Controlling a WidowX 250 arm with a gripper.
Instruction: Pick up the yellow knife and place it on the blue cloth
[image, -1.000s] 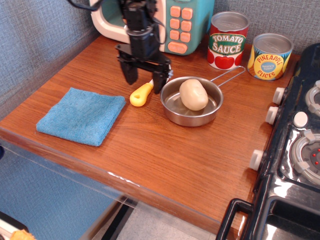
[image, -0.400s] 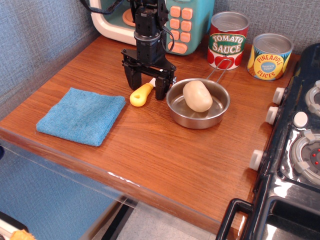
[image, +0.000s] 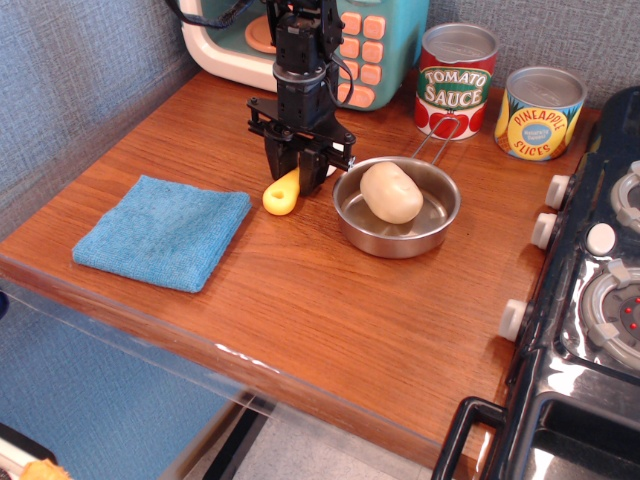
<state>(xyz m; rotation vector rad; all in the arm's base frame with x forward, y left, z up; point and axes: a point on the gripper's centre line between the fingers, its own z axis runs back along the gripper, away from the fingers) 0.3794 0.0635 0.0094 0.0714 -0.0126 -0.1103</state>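
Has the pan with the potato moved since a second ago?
Yes. The pan slid right, toward the stove; its handle now points at the tomato sauce can.

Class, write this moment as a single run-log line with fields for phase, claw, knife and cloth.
phase: grasping | claw: closed around yellow knife on table | blue cloth: bare, left of knife | placement: not yet done

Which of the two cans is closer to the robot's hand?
The red tomato sauce can. It stands just right of the hand, beside the microwave. The yellow pineapple slices can sits farther right, next to the stove.
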